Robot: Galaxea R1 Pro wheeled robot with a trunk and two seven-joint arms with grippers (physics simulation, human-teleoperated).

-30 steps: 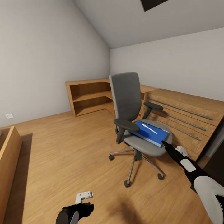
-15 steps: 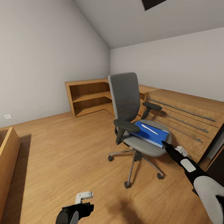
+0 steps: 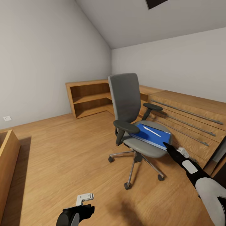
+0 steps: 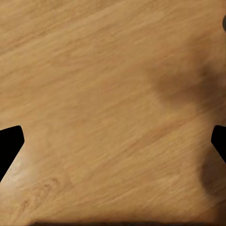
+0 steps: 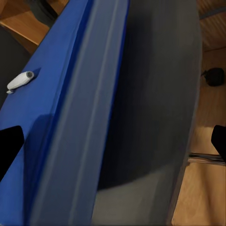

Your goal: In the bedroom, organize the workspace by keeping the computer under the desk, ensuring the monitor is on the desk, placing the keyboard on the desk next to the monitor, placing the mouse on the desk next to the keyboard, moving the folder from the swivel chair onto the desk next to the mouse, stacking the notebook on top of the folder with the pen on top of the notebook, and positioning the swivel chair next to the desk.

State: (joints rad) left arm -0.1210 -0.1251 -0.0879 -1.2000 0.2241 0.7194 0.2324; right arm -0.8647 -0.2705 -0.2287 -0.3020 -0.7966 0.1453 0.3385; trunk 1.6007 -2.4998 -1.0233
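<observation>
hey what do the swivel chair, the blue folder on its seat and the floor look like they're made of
Swivel chair: matte grey seat and back, probably fabric; black padded armrests; shiny chrome-looking star base. Folder: smooth bright blue cover with a paler edge, probably plastic or coated card. Floor: light wood boards, with visible grain and a satin finish.

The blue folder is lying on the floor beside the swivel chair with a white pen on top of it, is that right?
Not quite. The blue folder lies on the seat of the swivel chair, not on the floor beside it. The head view shows this, and the right wrist view shows its edge over the grey seat cushion. The white pen does rest on top of it.
</observation>
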